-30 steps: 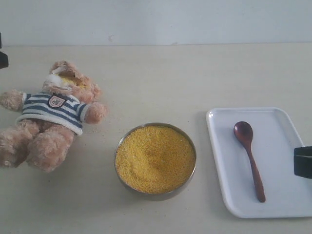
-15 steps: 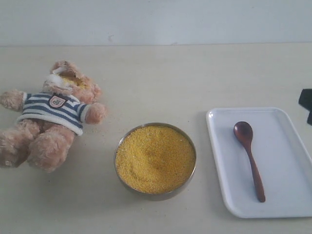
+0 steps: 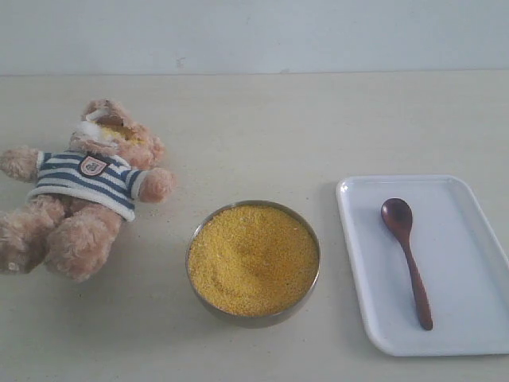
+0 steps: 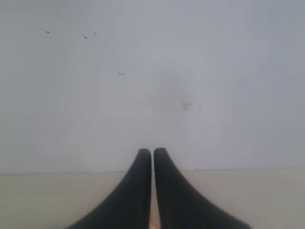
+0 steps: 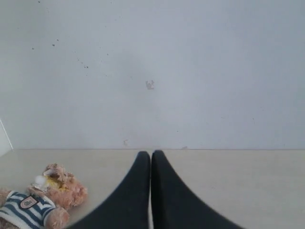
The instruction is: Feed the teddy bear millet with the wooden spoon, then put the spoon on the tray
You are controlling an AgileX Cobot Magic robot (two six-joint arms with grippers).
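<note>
The teddy bear (image 3: 83,187) lies on its back at the left of the table, with yellow grains on its muzzle; the right wrist view catches it too (image 5: 40,198). A round metal bowl (image 3: 253,261) of yellow millet (image 3: 253,256) sits in the middle. On the white tray (image 3: 465,318) at the right lies the wooden spoon (image 3: 407,256), bowl end toward the far side. Neither gripper shows in the exterior view. My left gripper (image 4: 152,153) is shut and empty, facing the wall. So is my right gripper (image 5: 150,154), far from the spoon.
A pale wall (image 3: 254,36) runs along the far edge of the beige table (image 3: 262,135). A few loose grains lie on the table beside the bear.
The right arm, seen at the right edge over the tray a second ago, rose along that edge and has left the exterior view. The spoon, bowl and bear have not moved.
</note>
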